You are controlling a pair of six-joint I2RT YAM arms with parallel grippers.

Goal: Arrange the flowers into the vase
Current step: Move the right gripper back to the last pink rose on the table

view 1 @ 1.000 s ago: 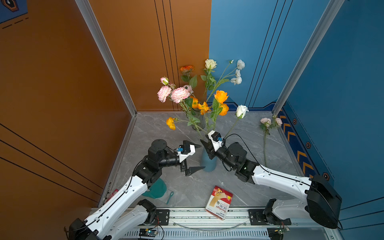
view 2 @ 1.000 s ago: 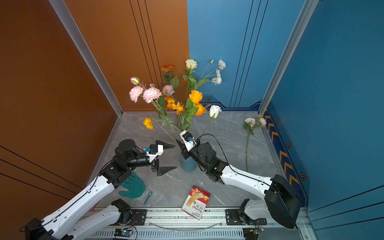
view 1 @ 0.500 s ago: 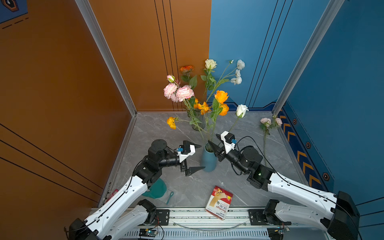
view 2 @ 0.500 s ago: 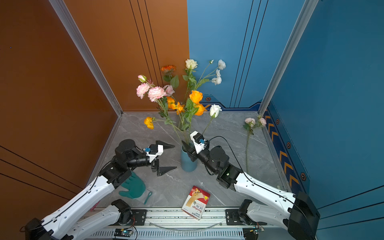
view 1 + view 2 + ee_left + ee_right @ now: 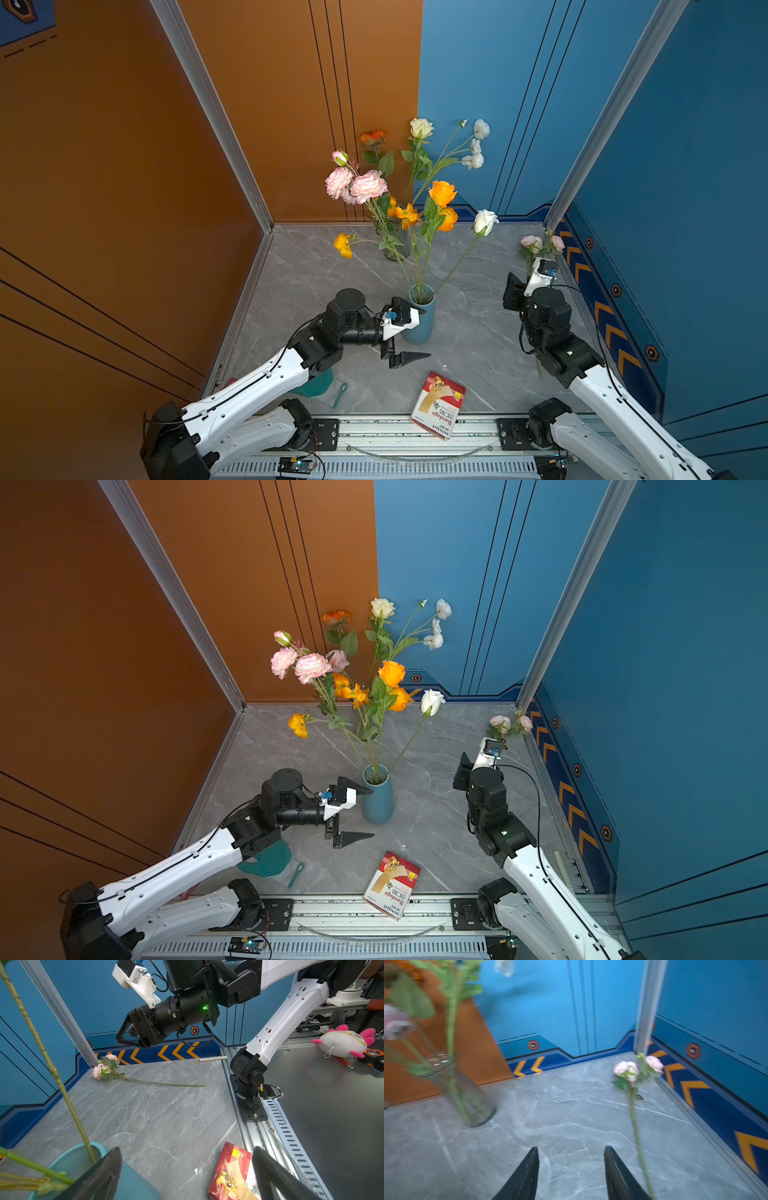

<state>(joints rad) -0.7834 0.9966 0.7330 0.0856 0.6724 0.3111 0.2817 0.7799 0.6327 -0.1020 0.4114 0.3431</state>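
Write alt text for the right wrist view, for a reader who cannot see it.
The right hand, open and empty, hovers over a grey marble table near a pale pink flower lying by the blue wall. A glass vase with green stems stands farther off, blurred.

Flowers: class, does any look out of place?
One pale pink spray lies flat on the table, far right in both top views, outside both vases; the others stand in the blue vase or the glass vase.
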